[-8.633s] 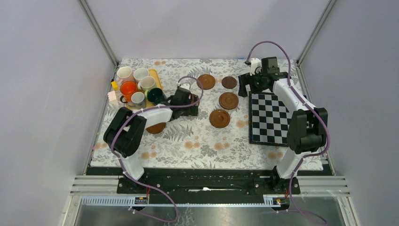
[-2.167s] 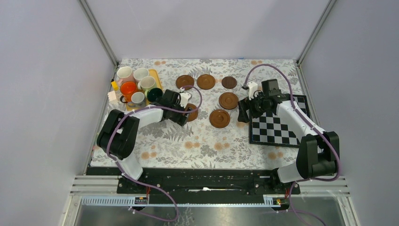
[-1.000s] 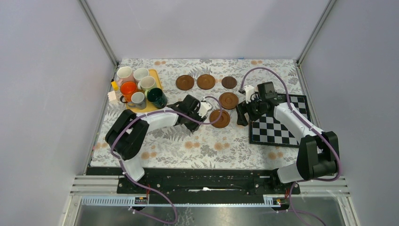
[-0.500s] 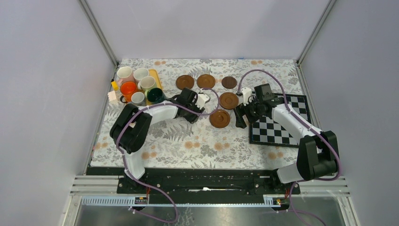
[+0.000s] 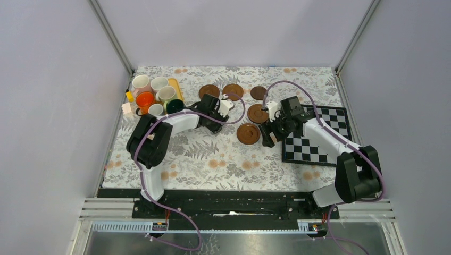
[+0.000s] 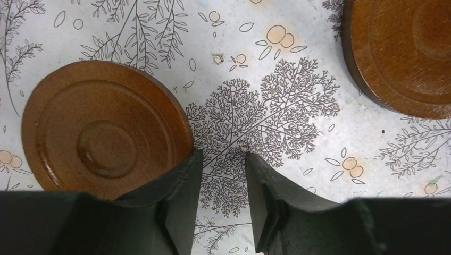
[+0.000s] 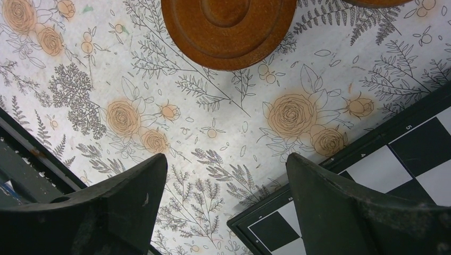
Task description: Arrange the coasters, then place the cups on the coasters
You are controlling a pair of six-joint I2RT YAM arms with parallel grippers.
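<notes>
Jaws of the right gripper (image 7: 226, 159) spread wide, empty, over the floral cloth (image 7: 133, 79) beside the chessboard (image 7: 404, 159), one coaster (image 7: 228, 26) just ahead. Jaws of the left gripper (image 6: 222, 156) partly spread, nothing between, one finger (image 6: 181, 202) at the rim of another coaster (image 6: 106, 133). Farther back, a row of three coasters (image 5: 233, 91). Six cups (image 5: 159, 83) clustered at the yellow tray (image 5: 177, 87), far left.

Six cups (image 5: 143, 99), six coasters (image 5: 248, 133), one tray (image 5: 175, 85), one chessboard (image 5: 314, 143)
</notes>
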